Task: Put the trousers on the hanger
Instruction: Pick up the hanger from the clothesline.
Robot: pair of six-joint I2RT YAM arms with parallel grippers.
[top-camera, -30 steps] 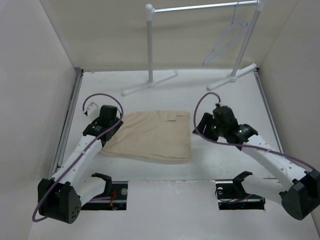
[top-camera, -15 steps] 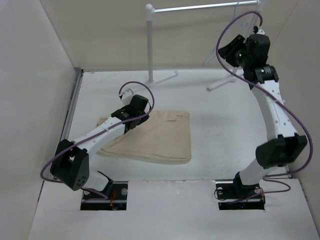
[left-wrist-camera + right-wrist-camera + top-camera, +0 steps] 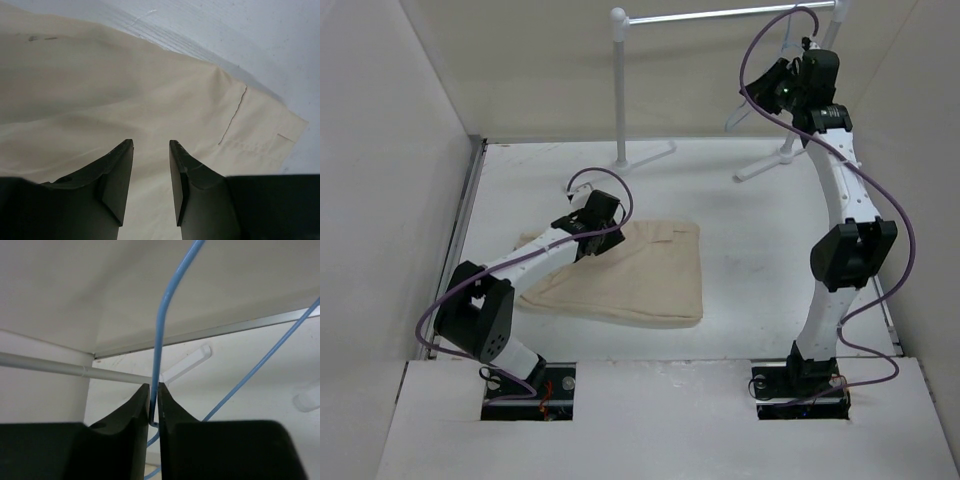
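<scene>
The beige trousers (image 3: 630, 272) lie folded flat on the table's middle. They fill the left wrist view (image 3: 100, 90). My left gripper (image 3: 592, 243) hovers low over their upper left part, and its jaws (image 3: 150, 150) are open with only cloth showing between them. The thin hanger (image 3: 740, 112) hangs from the rail at the back right. In the right wrist view its wire (image 3: 161, 325) looks light blue. My right gripper (image 3: 780, 88) is raised to it and is shut on the wire just below the hook (image 3: 154, 392).
The white tubular rail stand has a post (image 3: 619, 90), a top bar (image 3: 720, 15) and feet on the table's back. A post also shows in the right wrist view (image 3: 50, 365). White walls close the left, back and right sides. Purple cables loop from both arms.
My right arm rose from the table beside the trousers up to the hanger and closed on its wire. My left gripper moved from the trousers' left edge rightward over the cloth.
</scene>
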